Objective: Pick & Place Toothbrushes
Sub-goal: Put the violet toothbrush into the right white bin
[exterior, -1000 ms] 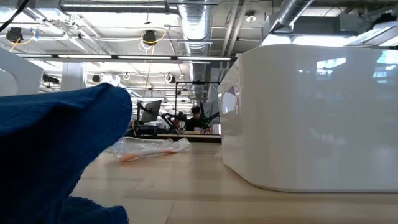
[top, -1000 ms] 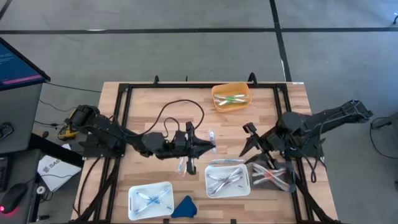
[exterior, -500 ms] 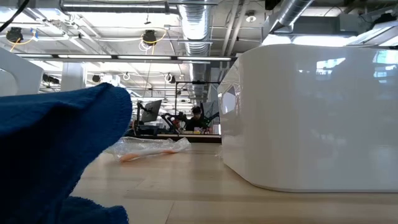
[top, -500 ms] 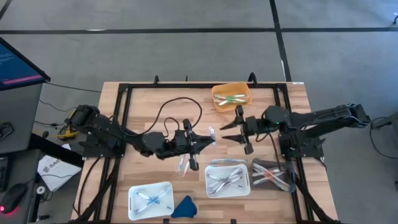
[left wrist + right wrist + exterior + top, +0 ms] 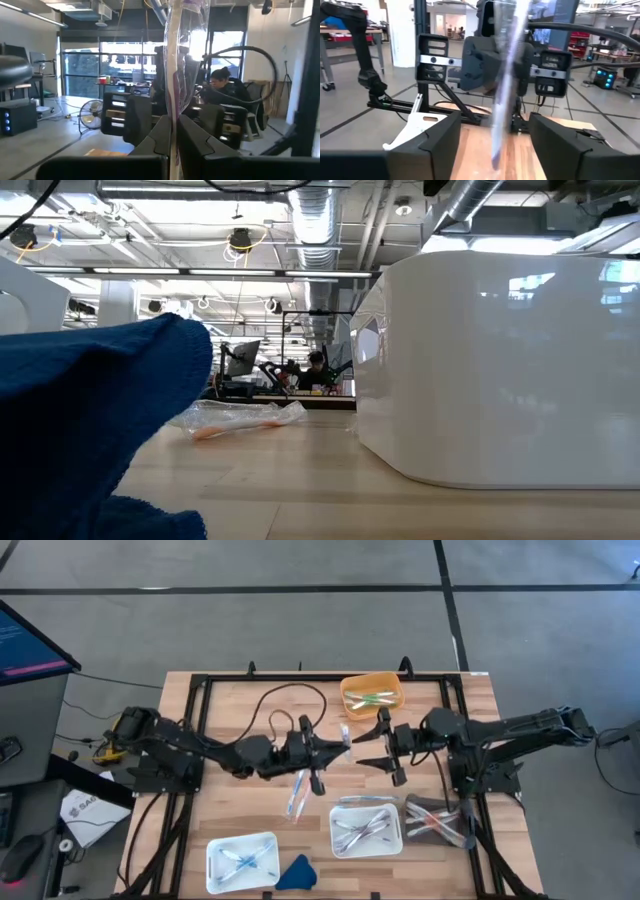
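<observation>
The left end effector (image 5: 340,745) hung over the middle of the counter (image 5: 230,710), clenched on a wrapped toothbrush (image 5: 344,736) that stood up from between its fingers (image 5: 162,140); in the left wrist view the clear wrapper rose straight up past them. The right end effector (image 5: 377,744) faced it from just beside, its jaws spread wide with that same toothbrush standing between them in the right wrist view but not yet gripped.

Two more wrapped toothbrushes (image 5: 297,792) lay loose on the counter below the left end effector. An orange tray (image 5: 352,705) near the far edge held a few toothbrushes. Near the front edge stood two white trays, one (image 5: 213,854) toward the left and one (image 5: 337,817) at the middle, each with toothbrushes in it. A dark grey tray (image 5: 466,838) beside the middle one held more. A blue cloth (image 5: 296,873) lay at the front edge between the white trays.
</observation>
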